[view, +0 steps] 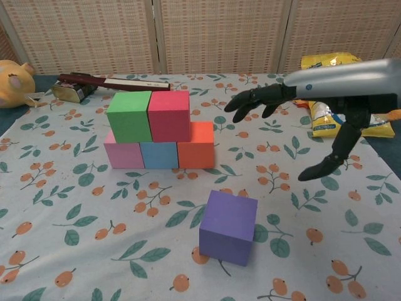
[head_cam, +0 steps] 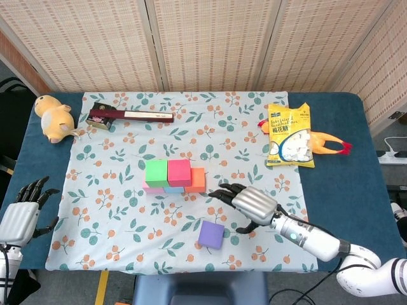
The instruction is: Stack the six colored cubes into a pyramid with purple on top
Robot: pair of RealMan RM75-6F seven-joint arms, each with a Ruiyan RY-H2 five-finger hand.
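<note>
A pink cube [view: 123,154], a blue cube [view: 159,155] and an orange cube [view: 196,145] form a bottom row. On them sit a green cube [view: 129,116] and a red cube [view: 168,115]. The same stack shows in the head view, with the green cube [head_cam: 156,171] and the red cube [head_cam: 179,171] on top. The purple cube [view: 229,226] [head_cam: 211,234] lies alone in front. My right hand [head_cam: 251,204] [view: 294,106] hovers open to the right of the stack, above and behind the purple cube, holding nothing. My left hand [head_cam: 23,210] is open at the table's left edge.
A dark red box [head_cam: 130,115] lies at the back left of the floral cloth [head_cam: 114,210]. A yellow plush toy [head_cam: 54,118] sits at the far left. A yellow snack bag [head_cam: 290,135] and a rubber chicken [head_cam: 327,143] lie at the right.
</note>
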